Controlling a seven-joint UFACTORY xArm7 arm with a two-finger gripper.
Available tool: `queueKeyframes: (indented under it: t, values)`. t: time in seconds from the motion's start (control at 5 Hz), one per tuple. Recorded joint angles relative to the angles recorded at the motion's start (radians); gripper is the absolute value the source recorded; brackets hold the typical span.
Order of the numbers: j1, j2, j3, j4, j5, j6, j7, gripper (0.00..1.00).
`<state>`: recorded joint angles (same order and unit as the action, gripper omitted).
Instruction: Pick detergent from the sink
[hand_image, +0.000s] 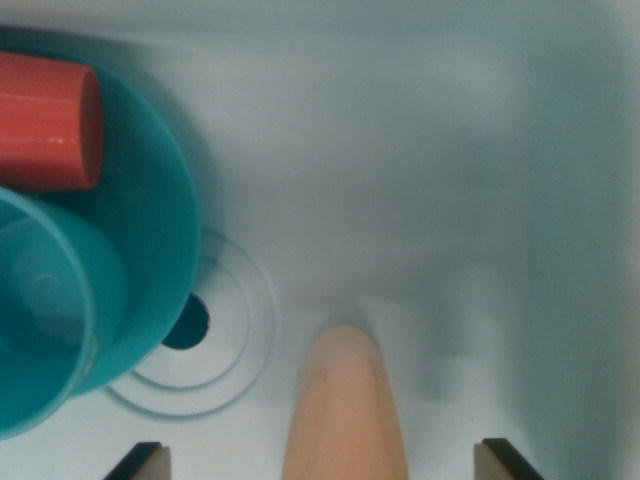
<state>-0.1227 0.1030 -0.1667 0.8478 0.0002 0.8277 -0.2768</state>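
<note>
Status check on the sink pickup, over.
Gripper open, jaws on either side of the peach detergent bottle, no contact seen. Teal plate, teal cup, red cup off to wrist view's left, clear.

Only the very tips of the gripper (325, 462) show, poking up from the bottom edge of the wrist view. One fingertip (140, 462) sits low on the wrist view's left, the other (505, 460) low on the wrist view's right, each a pale pad with a dark outer edge. The jaws stand spread wide, far apart across the frame, and neither tip touches anything. The camera looks straight down, so the wrist points downward. No more of the arm shows.
</note>
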Motion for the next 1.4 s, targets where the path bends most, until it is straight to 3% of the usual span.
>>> queueKeyframes:
  t: [0.2, 1.4]
  values:
    - [0.0000, 0.000, 0.000, 0.000, 0.0000, 0.000, 0.000, 1.00]
    - [0.0000, -0.001, 0.000, 0.004, -0.0002, 0.005, 0.000, 1.00]
